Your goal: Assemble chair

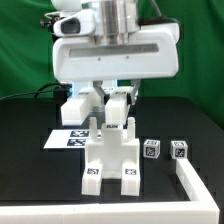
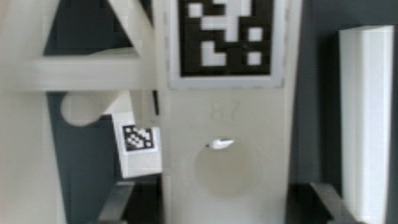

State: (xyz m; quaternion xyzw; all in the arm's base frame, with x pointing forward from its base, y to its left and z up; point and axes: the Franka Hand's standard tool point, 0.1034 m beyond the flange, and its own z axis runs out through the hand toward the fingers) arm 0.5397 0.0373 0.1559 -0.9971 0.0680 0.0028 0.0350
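Nearest cam in the exterior view: white corner fence (image 1: 193, 180), in front of and to the exterior view's right of the chair sub-assy (image 1: 110, 162). Sub-assy stands on the black worktop (image 1: 30, 175), approx mid-frame: blocky base w/ two tags facing cam and a notch btw its two feet. A bit behind the sub-assy, on the exterior view's right, are two small tagged blocks (image 1: 151, 150) (image 1: 179, 150), loose, apart from each other and from the sub-assy. Upright bar (image 1: 118, 122) rises from the sub-assy's back part. Its long axis is vertical, i.e. in line w/ an approach from above. Marker board (image 1: 72, 137) lies flat on the worktop behind the sub-assy, toward the exterior view's left, partly hidden by it. Above the sub-assy the jaws hang straight down over the upright bar, so the bar lies below them. Wrist view: a separate white part fills mid-frame, w/ a tag on its face and a small hole or screw head (image 2: 217, 143) apart from the tag. A dark finger (image 2: 128, 205) flanks the part on each side, very close. The jaws are clamped on the part. Judgement: step in hand looks like carrying the separate part over to the sub-assy. Next move prob lines the held part up over the sub-assy, and any tilt could jam the joint. Farthest: arm body (image 1: 110, 50) and green backdrop (image 1: 20, 50).
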